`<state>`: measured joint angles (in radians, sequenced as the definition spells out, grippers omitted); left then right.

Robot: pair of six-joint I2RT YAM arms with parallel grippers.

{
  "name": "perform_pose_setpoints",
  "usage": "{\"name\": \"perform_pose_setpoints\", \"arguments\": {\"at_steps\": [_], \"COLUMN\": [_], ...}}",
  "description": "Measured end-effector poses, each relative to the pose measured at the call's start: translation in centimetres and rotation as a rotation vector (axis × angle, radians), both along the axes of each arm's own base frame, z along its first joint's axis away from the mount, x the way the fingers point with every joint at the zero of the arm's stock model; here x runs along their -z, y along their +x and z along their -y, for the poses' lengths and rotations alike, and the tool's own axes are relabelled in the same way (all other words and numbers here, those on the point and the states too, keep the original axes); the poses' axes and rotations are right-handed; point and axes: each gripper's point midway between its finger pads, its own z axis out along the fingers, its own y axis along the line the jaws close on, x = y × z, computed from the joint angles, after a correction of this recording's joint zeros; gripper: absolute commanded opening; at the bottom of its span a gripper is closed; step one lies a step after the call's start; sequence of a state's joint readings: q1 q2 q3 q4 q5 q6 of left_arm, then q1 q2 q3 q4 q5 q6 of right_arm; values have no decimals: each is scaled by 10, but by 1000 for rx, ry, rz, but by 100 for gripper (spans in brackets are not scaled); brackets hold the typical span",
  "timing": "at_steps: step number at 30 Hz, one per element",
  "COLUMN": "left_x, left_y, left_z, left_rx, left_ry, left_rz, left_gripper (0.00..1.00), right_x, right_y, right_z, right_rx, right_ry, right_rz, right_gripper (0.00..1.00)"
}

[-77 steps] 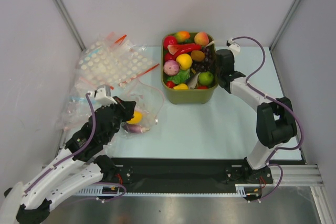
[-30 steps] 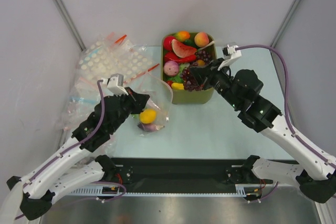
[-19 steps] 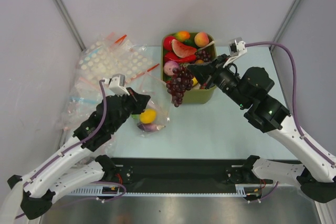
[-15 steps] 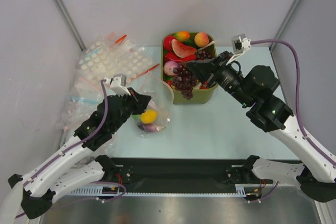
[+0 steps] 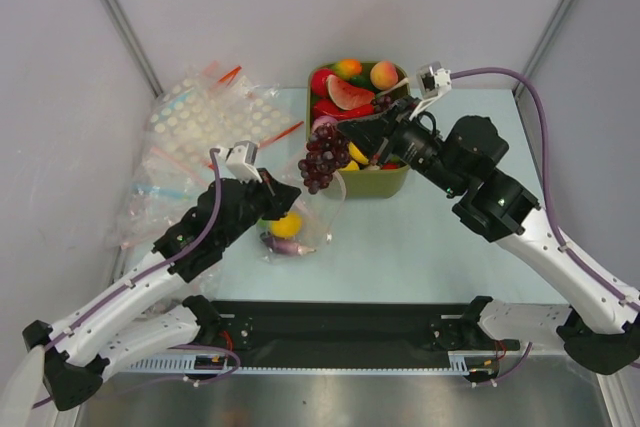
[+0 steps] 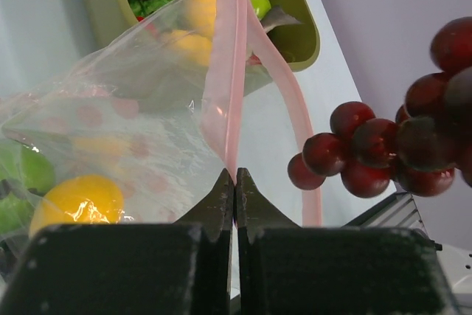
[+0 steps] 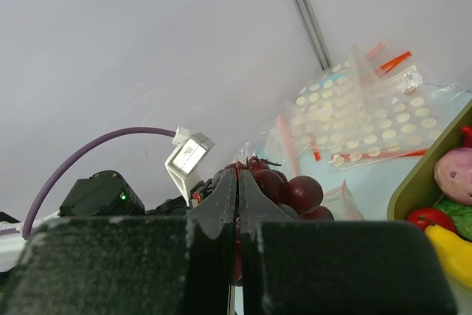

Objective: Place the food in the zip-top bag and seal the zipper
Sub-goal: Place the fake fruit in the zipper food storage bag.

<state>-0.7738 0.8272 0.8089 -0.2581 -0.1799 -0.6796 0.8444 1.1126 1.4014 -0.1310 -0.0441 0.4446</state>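
Left gripper: mine, clenched on the thin pale pink-red plastic zipper, holding one lip of the bag's mouth up off the table.
Right gripper: mine, clamped on the stem of a bunch of dark red toy grapes, which hangs in the air.
Grapes' place: near the raised mouth, between bag and tub, not touching the pink strip.
Bag: the plain clear thin plastic zip-top bag lies on the table in front of my left arm. It holds a glossy yellow lemon, a small purple eggplant and a green piece.
Tub: an olive-green rectangular plastic tub at the far middle, heaped with toy food, a red watermelon slice on top.
Surface: a pale blue-green matte tabletop, with a black strip along the near edge by my bases.
Far left: a heap of clear white-dotted bags with red strips.
Room: plain pale grey walls on three sides, with grey metal struts in the far corners.
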Motion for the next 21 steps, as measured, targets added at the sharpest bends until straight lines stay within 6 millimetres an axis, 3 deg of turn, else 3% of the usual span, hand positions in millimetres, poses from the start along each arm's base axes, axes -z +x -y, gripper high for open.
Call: {"name": "perform_pose_setpoints", "arguments": {"at_steps": [5, 14, 21], "left_x": [-1, -26, -32], "left_y": [-3, -16, -18], "left_z": [3, -9, -18], "left_rx": [24, 26, -1], "left_ry": [-10, -74, -83], "left_rz": [1, 68, 88], "left_gripper": [0, 2, 2], "right_x": [12, 75, 94], "right_y": [8, 32, 33], "right_z": [-14, -43, -62], "right_rx": [-13, -15, -41], "right_ry": [-10, -108, -126], "right_rz": [-17, -115, -138], "right_gripper": [0, 0, 0]}}
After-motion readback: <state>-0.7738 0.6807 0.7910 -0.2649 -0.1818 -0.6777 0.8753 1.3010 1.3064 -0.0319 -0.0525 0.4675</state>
